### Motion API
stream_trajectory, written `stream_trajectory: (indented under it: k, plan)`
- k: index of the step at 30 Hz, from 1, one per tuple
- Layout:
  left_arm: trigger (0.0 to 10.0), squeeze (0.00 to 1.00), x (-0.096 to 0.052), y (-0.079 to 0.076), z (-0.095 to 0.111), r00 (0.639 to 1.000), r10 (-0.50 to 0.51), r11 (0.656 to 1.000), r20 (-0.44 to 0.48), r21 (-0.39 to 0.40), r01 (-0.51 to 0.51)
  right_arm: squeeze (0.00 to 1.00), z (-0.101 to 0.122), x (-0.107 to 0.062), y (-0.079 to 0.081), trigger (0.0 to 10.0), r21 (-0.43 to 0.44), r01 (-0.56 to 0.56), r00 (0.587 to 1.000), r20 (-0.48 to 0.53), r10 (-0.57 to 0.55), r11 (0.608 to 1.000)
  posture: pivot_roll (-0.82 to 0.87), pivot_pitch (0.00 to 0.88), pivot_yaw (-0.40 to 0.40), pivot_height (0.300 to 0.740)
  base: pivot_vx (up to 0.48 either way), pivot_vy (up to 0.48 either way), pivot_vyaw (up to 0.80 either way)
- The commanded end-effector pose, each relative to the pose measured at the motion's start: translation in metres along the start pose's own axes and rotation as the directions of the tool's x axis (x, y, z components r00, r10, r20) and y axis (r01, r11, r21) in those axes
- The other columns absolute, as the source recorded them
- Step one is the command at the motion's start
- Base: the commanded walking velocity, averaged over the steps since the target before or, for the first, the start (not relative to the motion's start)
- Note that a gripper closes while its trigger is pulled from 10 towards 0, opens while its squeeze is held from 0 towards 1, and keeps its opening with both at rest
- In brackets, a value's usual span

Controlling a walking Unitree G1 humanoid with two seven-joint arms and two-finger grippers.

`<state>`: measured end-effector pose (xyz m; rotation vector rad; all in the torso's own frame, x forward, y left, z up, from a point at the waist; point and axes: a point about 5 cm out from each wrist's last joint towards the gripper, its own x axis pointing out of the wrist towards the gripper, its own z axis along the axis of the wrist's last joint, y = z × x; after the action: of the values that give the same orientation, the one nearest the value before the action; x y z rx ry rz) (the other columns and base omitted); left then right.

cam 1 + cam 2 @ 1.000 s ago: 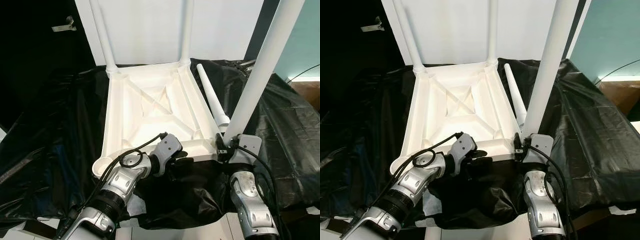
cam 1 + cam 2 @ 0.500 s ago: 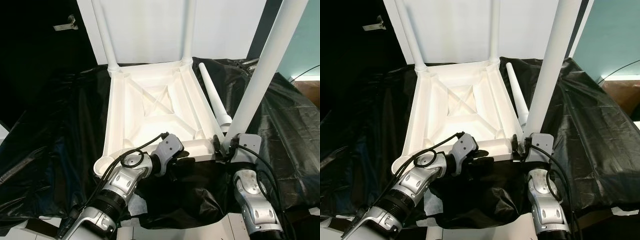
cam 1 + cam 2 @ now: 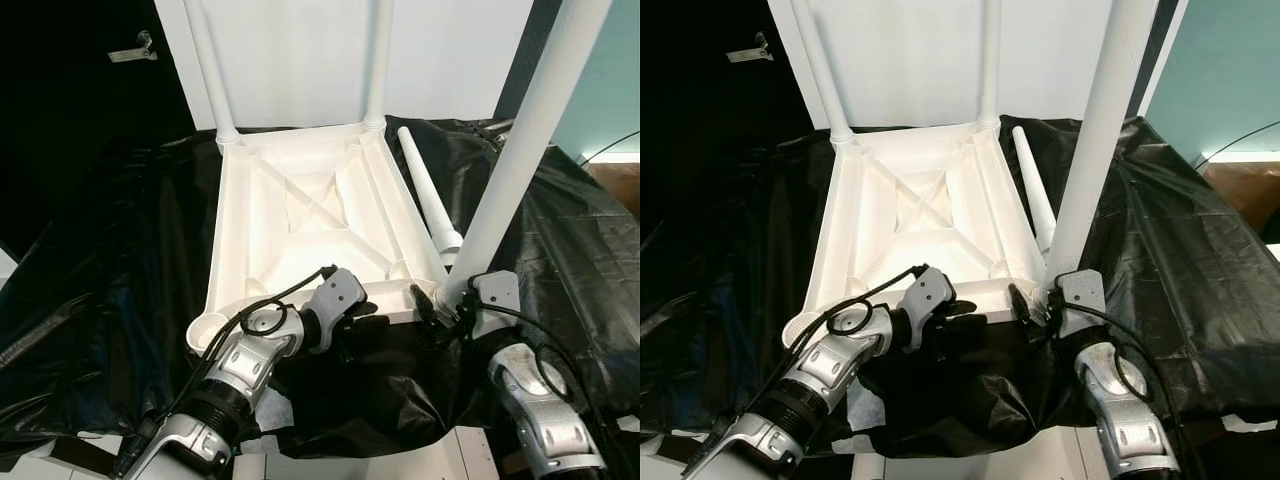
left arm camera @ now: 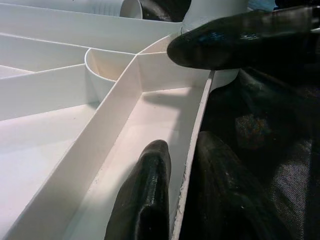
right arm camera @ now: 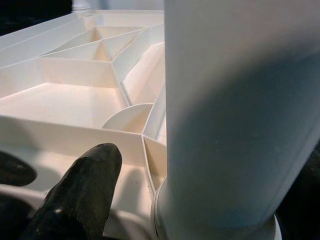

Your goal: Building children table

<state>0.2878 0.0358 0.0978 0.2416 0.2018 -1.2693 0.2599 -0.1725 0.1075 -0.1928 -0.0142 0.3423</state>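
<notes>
A white children's table top [image 3: 300, 215] lies upside down on black sheeting. Two white legs [image 3: 210, 70] [image 3: 378, 60] stand in its far corners. A third leg [image 3: 520, 140] stands upright in the near right corner. My right gripper [image 3: 440, 300] sits open at that leg's base, and one finger [image 5: 80, 190] shows apart from the leg [image 5: 240, 115]. My left gripper [image 3: 360, 322] is shut on the near rim [image 4: 192, 135], one finger [image 4: 145, 200] inside the wall and one outside. A loose leg [image 3: 425, 195] lies to the right of the top. The near left corner socket [image 3: 205, 330] is an open ring.
Crumpled black sheeting [image 3: 110, 260] covers the work surface and drops off at the front edge [image 3: 370, 465]. A white panel [image 3: 300, 50] stands behind the table top. A dark area with a metal handle [image 3: 135, 50] lies at the far left, and a teal wall [image 3: 615, 80] at the right.
My right arm has swung out to the right while its wrist turned at the leg's base, and one finger now pokes out left of the leg. The left gripper kept its hold.
</notes>
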Motion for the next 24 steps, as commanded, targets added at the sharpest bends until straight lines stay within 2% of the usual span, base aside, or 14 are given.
stream_trajectory:
  k: [1, 6, 8, 9, 10, 12, 18, 22, 23, 24]
  plan:
    - [10.0, 0.00, 0.005, -0.014, -0.018, 0.991, -0.111, 0.993, -0.069, -0.048, 0.108, 0.00, -0.006, 0.001, 0.019, 10.0, 0.042, -0.114, 0.993, -0.016, 0.115, 0.993, -0.09, 0.000, 0.009, 0.740, 0.000, 0.000, 0.00]
    - [10.0, 0.00, 0.004, -0.014, -0.018, 0.991, -0.111, 0.993, -0.070, -0.045, 0.108, 0.00, -0.002, 0.002, 0.010, 10.0, 0.022, -0.135, 0.991, -0.015, 0.135, 0.991, -0.09, 0.000, 0.010, 0.740, 0.000, 0.000, 0.00]
    - [10.0, 0.00, 0.004, -0.014, -0.018, 0.991, -0.112, 0.993, -0.070, -0.044, 0.109, 0.00, -0.001, 0.002, 0.007, 9.6, 0.014, -0.141, 0.990, -0.016, 0.141, 0.990, -0.09, 0.000, 0.010, 0.740, 0.000, 0.000, 0.00]
    - [10.0, 0.00, 0.004, -0.014, -0.018, 0.991, -0.111, 0.993, -0.070, -0.045, 0.108, 0.00, -0.001, 0.000, 0.007, 0.0, 0.014, -0.198, 0.980, -0.032, 0.199, 0.980, -0.09, 0.000, 0.012, 0.740, 0.000, 0.000, 0.00]
    - [10.0, 0.00, 0.004, -0.014, -0.018, 0.991, -0.111, 0.993, -0.070, -0.045, 0.108, 0.00, -0.001, 0.000, 0.007, 0.0, 0.014, -0.198, 0.980, -0.032, 0.199, 0.980, -0.09, 0.000, 0.012, 0.740, 0.000, 0.000, 0.00]
    - [10.0, 0.00, 0.004, -0.014, -0.018, 0.992, -0.108, 0.993, -0.070, -0.046, 0.105, 0.00, -0.002, -0.004, 0.010, 0.0, 0.027, -0.288, 0.956, -0.059, 0.289, 0.957, -0.09, 0.000, 0.010, 0.740, 0.000, 0.000, 0.00]
    - [10.0, 0.00, 0.004, -0.014, -0.017, 0.992, -0.106, 0.994, -0.066, -0.048, 0.103, 0.00, -0.006, -0.004, 0.017, 0.0, 0.090, -0.242, 0.967, -0.058, 0.248, 0.966, -0.09, 0.001, 0.009, 0.740, 0.000, 0.000, 0.00]
    - [10.0, 0.00, 0.004, -0.014, -0.018, 0.992, -0.106, 0.994, -0.066, -0.048, 0.103, 0.00, -0.007, -0.004, 0.018, 0.0, 0.103, -0.219, 0.973, -0.057, 0.225, 0.970, -0.09, 0.001, 0.009, 0.740, 0.000, 0.000, 0.00]
    - [10.0, 0.00, 0.004, -0.013, -0.018, 0.992, -0.104, 0.994, -0.066, -0.047, 0.101, 0.00, -0.008, -0.003, 0.019, 0.0, 0.111, -0.144, 0.987, -0.062, 0.151, 0.983, -0.08, 0.001, 0.008, 0.740, 0.000, 0.000, 0.00]
    - [10.0, 0.00, 0.003, -0.013, -0.018, 0.993, -0.101, 0.994, -0.067, -0.047, 0.098, 0.00, -0.010, -0.005, 0.020, 0.0, 0.118, -0.016, 0.998, -0.054, 0.022, 0.993, -0.08, 0.000, 0.009, 0.740, 0.000, 0.000, 0.00]
